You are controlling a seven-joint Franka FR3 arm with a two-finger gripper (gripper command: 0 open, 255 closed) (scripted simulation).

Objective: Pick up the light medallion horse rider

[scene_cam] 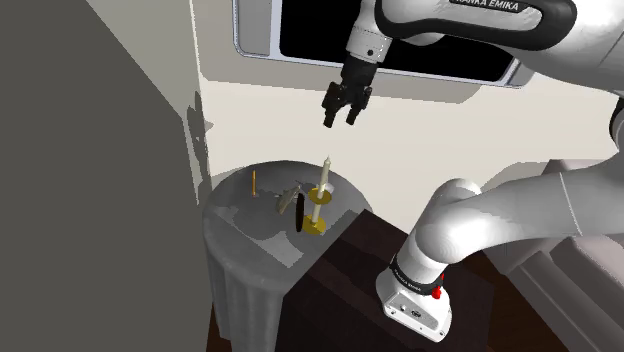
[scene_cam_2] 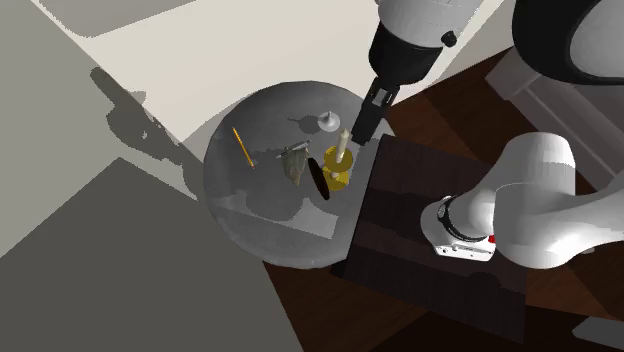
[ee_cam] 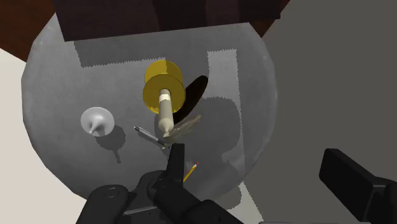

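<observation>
The light medallion (scene_cam: 285, 201) (scene_cam_2: 293, 161) (ee_cam: 186, 126) is a pale grey-tan piece standing on edge near the middle of the round grey table (scene_cam: 240, 250) (scene_cam_2: 262, 222) (ee_cam: 63, 149). A black disc (scene_cam: 300, 215) (scene_cam_2: 318, 178) (ee_cam: 198, 89) leans right beside it, and next to that stands a cream candle (scene_cam: 323, 183) (scene_cam_2: 342, 148) (ee_cam: 165, 109) in a gold holder. My gripper (scene_cam: 341, 120) (scene_cam_2: 362, 124) (ee_cam: 261, 184) hangs open high above the candle, holding nothing. The medallion lies just beyond one black finger (ee_cam: 175, 164) in the wrist view.
A yellow pencil (scene_cam: 254, 182) (scene_cam_2: 240, 147) (ee_cam: 190, 170) lies farther out on the table, and a small white cone-shaped piece (scene_cam_2: 327, 121) (ee_cam: 97, 119) sits near the wall side. The dark stand (scene_cam: 345, 270) (scene_cam_2: 405, 205) abuts the table. A grey panel (scene_cam: 90, 180) rises at the shoulder view's left.
</observation>
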